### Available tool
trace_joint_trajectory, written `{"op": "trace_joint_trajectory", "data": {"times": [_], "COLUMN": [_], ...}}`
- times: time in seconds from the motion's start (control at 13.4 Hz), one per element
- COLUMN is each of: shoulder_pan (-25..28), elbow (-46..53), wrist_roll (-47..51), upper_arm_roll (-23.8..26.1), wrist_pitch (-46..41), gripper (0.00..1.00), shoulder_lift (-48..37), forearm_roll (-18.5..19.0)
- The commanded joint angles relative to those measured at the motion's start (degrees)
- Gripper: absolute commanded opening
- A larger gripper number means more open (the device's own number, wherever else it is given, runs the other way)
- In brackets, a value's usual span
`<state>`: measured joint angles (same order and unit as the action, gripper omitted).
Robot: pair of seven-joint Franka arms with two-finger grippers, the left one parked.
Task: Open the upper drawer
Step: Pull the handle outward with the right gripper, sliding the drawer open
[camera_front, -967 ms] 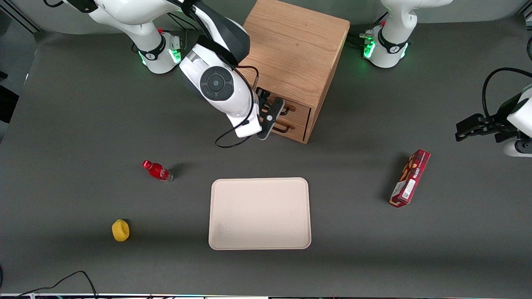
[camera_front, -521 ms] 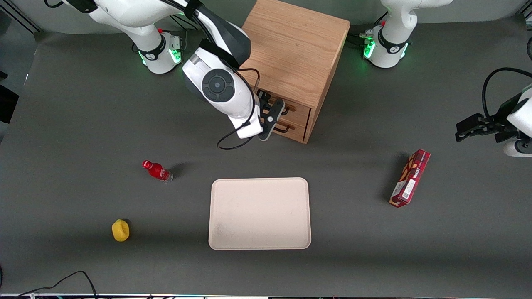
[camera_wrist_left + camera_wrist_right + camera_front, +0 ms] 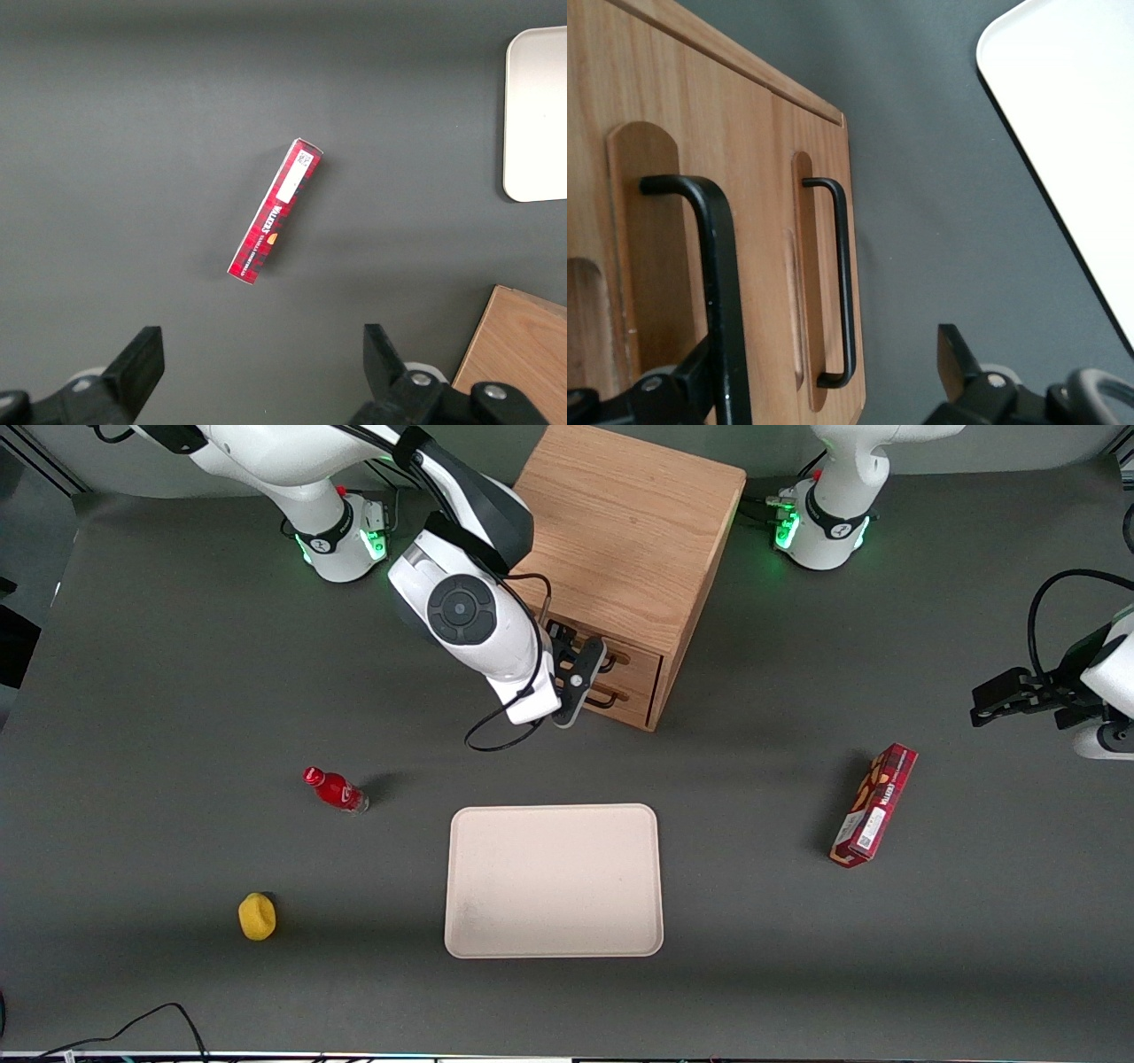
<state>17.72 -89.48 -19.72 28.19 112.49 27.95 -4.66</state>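
— Gripper [image 3: 592, 666]?
— Open, right in front of the cabinet [image 3: 625, 540], one finger [image 3: 700, 376] beside the upper drawer's [image 3: 636, 658] handle [image 3: 713, 266].
— Drawer?
— Shut, flush above the lower one [image 3: 819, 266].

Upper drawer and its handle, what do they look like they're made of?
Upper drawer: light oak-like wood, matte, with visible grain. Its handle: a black bar, probably painted metal, with a smooth, faint sheen. The gripper sits right at that handle, fingers open around it.

table [image 3: 177, 691] | cabinet [image 3: 629, 522] | tray [image 3: 554, 881] | bottle [image 3: 335, 789] | lemon [image 3: 257, 917] | box [image 3: 874, 804]
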Motion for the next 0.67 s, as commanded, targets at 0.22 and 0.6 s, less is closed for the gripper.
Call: {"op": "trace_joint_trajectory", "data": {"times": [0.22,0.6], "shoulder_pan": [-0.85,-0.59], "elbow": [0.27,1.23], "wrist_roll": [-5.42,-7.61], "upper_arm_roll": [-3.67,-7.26], "wrist_pitch": [1.94,1.94], "gripper": [1.0,1.0], "shoulder_lift": [1.06,1.23], "forearm_roll": [1.67,-1.84]}}
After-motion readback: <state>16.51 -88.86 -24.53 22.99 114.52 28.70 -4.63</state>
